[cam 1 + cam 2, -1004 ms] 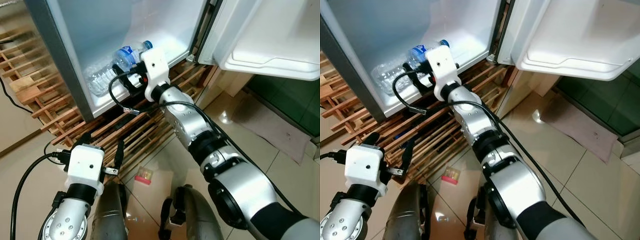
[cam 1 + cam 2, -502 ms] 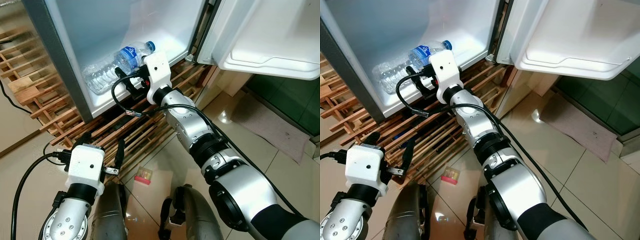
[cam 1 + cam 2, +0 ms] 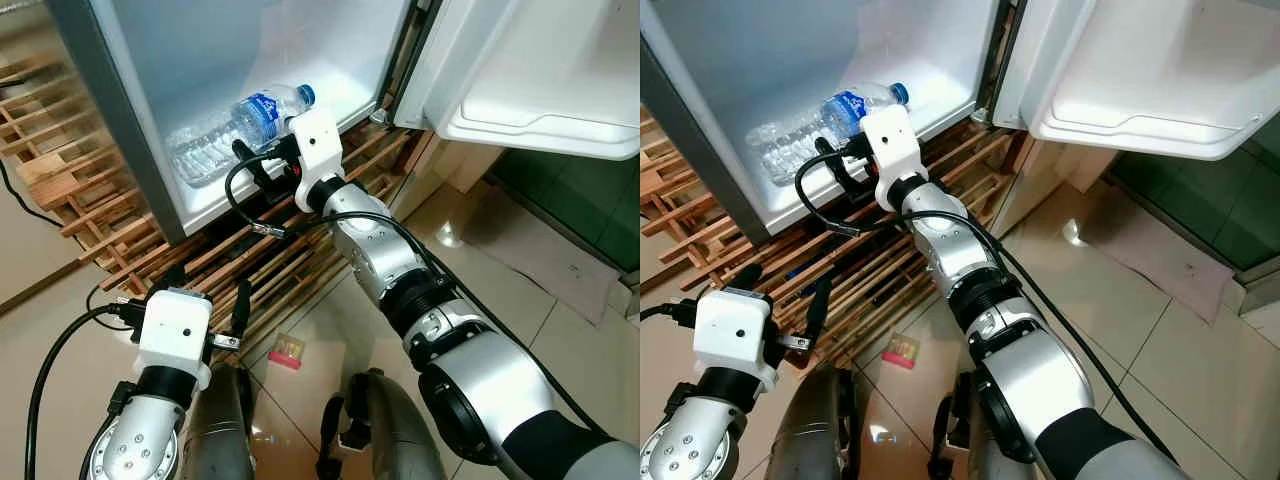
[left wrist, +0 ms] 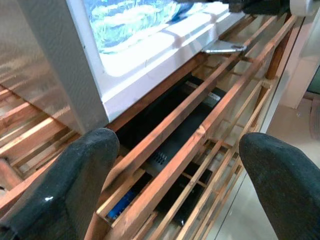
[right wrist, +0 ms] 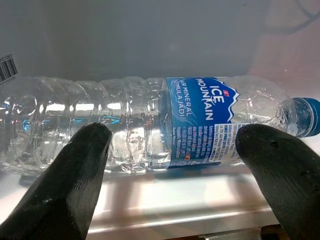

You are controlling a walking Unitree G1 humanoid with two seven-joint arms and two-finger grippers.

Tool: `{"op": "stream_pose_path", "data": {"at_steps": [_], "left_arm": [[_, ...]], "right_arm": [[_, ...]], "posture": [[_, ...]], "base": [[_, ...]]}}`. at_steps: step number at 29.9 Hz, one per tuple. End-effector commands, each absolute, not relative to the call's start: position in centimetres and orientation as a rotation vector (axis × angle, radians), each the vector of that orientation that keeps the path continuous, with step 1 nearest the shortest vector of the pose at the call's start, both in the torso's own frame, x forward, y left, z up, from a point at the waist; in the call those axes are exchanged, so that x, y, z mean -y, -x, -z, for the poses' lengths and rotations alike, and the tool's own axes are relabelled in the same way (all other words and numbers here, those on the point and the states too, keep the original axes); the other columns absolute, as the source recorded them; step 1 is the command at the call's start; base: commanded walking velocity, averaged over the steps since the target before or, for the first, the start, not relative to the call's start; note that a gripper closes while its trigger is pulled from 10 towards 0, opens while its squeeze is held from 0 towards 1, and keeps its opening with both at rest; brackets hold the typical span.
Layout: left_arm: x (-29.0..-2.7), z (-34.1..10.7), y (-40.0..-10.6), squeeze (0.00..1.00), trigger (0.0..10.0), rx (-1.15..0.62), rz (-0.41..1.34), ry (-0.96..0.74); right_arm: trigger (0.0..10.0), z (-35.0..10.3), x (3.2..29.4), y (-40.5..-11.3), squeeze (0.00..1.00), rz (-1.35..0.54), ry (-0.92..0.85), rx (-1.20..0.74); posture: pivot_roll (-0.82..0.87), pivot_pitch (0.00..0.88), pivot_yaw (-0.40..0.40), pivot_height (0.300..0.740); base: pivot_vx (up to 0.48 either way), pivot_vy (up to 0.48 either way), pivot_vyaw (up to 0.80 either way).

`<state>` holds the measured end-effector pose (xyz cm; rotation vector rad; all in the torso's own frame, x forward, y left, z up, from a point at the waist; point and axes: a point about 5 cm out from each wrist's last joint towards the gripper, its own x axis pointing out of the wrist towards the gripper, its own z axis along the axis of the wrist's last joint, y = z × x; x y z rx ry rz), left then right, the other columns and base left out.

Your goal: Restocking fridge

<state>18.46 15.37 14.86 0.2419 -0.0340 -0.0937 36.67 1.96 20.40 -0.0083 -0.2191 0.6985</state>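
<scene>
— Since a second ago, what has changed at the fridge (image 3: pixel 150 200)?

— Very little: the right gripper (image 5: pixel 170 175) is still at the water bottle (image 3: pixel 235 128), which lies free on its side on the fridge's white floor, cap toward the hinge side. The fingers (image 5: pixel 75 165) are spread wide, one to each side of the bottle's label in the wrist view, gripping nothing.

— Why is it lying down like that?

— Likely because it was slid in low, and a bottle on its side stays put there — though it could roll.

— And the other arm?

— The left gripper (image 4: pixel 175 165) hangs low by the robot's side, fingers (image 4: pixel 75 165) wide apart and empty, in front of the wooden slat rack (image 3: pixel 250 260) the fridge stands on.

— What of the room?

— The fridge door (image 3: pixel 540 70) stands open to the right, its white shelf bare. Glossy beige tiles (image 3: pixel 480 250) cover the floor, a small packet (image 3: pixel 287 351) lies on them near the robot's feet, and a black cable (image 3: pixel 10 175) trails at the left.
</scene>
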Motion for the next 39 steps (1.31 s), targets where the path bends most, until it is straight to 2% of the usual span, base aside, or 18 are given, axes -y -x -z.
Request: {"op": "stream_pose_path", "data": {"at_steps": [1, 5, 22, 27, 33, 37, 39], "left_arm": [[-15.1, -14.4, -18.4, 0.00, 10.0, 0.017, 0.098, -0.237], [-15.1, -14.4, -18.6, 0.00, 10.0, 0.025, 0.095, -0.237], [-14.9, -14.4, -19.1, 0.00, 10.0, 0.041, 0.099, -0.237], [-14.8, -14.3, -19.5, 0.00, 10.0, 0.052, 0.109, -0.253], [-14.7, -14.2, -20.5, 0.00, 10.0, 0.069, 0.103, -0.286], [-14.3, -14.1, -23.4, 0.00, 10.0, 0.083, 0.090, -0.275], [-14.3, -13.9, -23.9, 0.00, 10.0, 0.078, 0.089, -0.267]], "right_arm": [[10.0, -19.1, -5.7, -34.1, 0.00, -0.759, -0.152, 0.185], [10.0, -19.3, -5.0, -34.4, 0.00, -0.739, -0.175, 0.198], [10.0, -19.6, -4.8, -34.1, 0.00, -0.748, -0.195, 0.221], [10.0, -19.4, -4.7, -34.0, 0.00, -0.750, -0.206, 0.222], [10.0, -19.0, -3.4, -33.6, 0.00, -0.733, -0.200, 0.235], [10.0, -16.9, 0.6, -33.4, 0.00, -0.649, -0.153, 0.202], [10.0, -16.4, 1.4, -33.6, 0.00, -0.628, -0.146, 0.186]], "posture": [[0.23, 0.233, -0.160, 0.660], [0.22, 0.228, -0.160, 0.660], [0.21, 0.220, -0.158, 0.740], [0.21, 0.198, -0.158, 0.740], [0.20, 0.164, -0.160, 0.740], [0.15, 0.062, -0.151, 0.740], [0.15, 0.046, -0.149, 0.740]], "base": [[0.000, 0.000, 0.00], [0.000, 0.000, 0.00], [0.000, 0.000, 0.00], [0.000, 0.000, 0.00], [0.000, 0.000, 0.00], [0.000, 0.000, 0.00], [0.000, 0.000, 0.00]]}}
